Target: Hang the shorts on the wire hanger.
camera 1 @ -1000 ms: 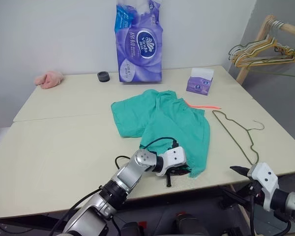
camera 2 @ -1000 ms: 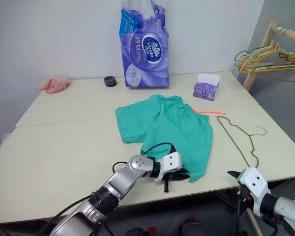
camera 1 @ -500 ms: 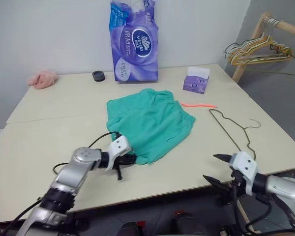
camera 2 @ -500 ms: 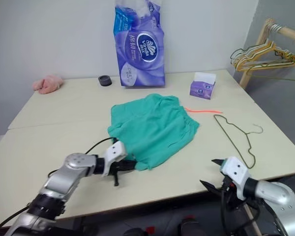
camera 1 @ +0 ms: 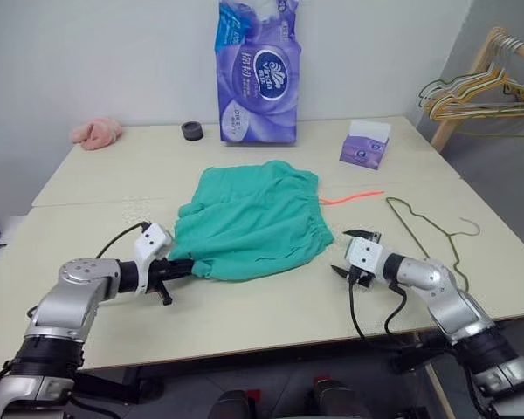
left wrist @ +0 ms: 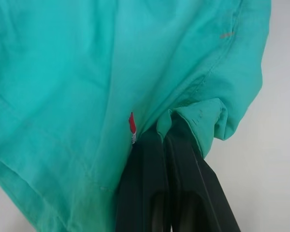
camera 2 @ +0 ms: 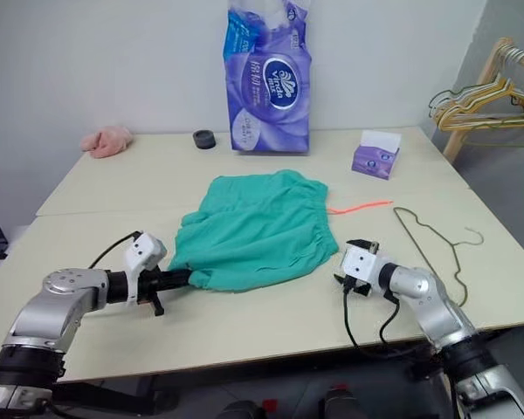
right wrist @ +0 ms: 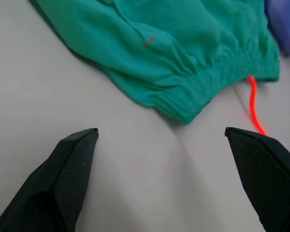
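Shorts [camera 1: 249, 220] dragged left across the desk [camera 1: 87, 201] since a second ago, left tool [camera 1: 182, 266] still pinching the corner; they were bunched and draped toward the front edge, now spread flatter mid-desk. Right tool [camera 2: 348, 264] has come in over the desk from in front of its edge and now sits just off the waistband side, fingers [right wrist: 70, 166] spread wide, nothing between them.

Left wrist view: fingers [left wrist: 150, 179] shut on a folded hem; the fabric covers the fingertips, so the exact bite is hidden.

Wire hanger [camera 1: 426, 229] flat on the desk right of the shorts, apart from them, hook toward the right edge. Orange cord [camera 1: 351, 197] runs from the waistband toward it.

Around: purple tissue pack [camera 1: 258, 74] upright at the back, small purple box [camera 1: 365, 147], black round item [camera 1: 192, 131], pink cloth [camera 1: 96, 133] far left. Yellow and pale hangers [camera 1: 472, 92] on a wooden rack, cut off at the right edge.
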Controlling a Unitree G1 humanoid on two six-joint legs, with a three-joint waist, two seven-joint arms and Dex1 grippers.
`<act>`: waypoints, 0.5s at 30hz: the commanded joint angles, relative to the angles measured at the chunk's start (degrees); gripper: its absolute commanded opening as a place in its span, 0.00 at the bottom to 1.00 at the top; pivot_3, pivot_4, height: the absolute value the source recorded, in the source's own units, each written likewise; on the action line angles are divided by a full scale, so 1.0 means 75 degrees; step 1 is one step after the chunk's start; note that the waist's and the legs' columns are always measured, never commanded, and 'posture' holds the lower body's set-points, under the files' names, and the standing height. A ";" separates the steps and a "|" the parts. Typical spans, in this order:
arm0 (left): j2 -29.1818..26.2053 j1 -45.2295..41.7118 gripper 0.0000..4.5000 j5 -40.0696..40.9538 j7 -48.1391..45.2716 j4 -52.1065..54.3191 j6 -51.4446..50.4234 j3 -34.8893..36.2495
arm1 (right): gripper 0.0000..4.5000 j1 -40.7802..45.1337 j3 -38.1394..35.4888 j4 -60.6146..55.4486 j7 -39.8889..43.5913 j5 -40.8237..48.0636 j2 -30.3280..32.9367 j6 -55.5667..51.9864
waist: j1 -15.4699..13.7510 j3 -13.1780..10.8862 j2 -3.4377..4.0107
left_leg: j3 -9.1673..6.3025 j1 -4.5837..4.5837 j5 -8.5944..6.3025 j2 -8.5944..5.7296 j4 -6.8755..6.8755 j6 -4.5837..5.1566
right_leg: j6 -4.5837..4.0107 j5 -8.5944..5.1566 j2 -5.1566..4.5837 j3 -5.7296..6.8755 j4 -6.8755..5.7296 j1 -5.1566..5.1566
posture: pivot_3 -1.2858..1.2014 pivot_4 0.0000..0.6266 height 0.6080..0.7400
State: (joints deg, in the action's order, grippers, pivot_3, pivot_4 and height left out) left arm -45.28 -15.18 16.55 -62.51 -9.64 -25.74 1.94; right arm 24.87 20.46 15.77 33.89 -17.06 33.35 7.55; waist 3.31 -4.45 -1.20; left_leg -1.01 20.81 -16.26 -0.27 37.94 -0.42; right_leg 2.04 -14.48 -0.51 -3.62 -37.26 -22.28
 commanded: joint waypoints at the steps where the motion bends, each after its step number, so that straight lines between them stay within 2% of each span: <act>1: -0.0094 -0.0293 0.01 0.0115 -0.0011 0.0029 -0.0010 0.0199 | 1.00 0.0706 0.0327 0.1332 -0.0505 -0.0712 -0.0135 0.1012 | 0.0006 0.0005 -0.0006 | 0.0003 -0.0004 0.0001 0.0000 0.0004 0.0000 | 0.0003 0.0006 0.0000 -0.0003 -0.0001 0.0003 | 0.51 0.06 1.00; 11: -0.0222 -0.0545 0.01 0.0090 0.0108 0.0004 -0.0087 0.0277 | 1.00 0.2283 0.1461 0.3826 -0.1286 -0.2286 -0.0702 0.2945 | 0.0077 0.0032 -0.0041 | 0.0006 -0.0013 0.0002 0.0001 0.0005 -0.0001 | 0.0001 0.0010 0.0000 -0.0019 -0.0029 0.0000 | 0.51 0.05 1.00; 15: -0.0264 -0.0601 0.00 0.0062 0.0175 -0.0054 -0.0075 0.0302 | 0.78 0.2532 0.1730 0.4510 -0.1445 -0.2581 -0.0960 0.3308 | 0.0177 0.0064 -0.0082 | 0.0002 -0.0032 0.0002 0.0000 0.0005 -0.0001 | -0.0009 0.0003 0.0000 -0.0031 -0.0063 0.0003 | 0.51 0.05 1.00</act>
State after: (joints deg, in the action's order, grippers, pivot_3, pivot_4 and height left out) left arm -46.10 -18.40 16.68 -61.56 -10.40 -26.26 2.33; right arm 44.05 31.13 46.76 22.92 -34.43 26.54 31.55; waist 4.64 -3.97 -1.81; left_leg -1.02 20.57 -16.25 -0.27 37.98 -0.43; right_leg 1.95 -14.47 -0.52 -3.88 -37.75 -22.26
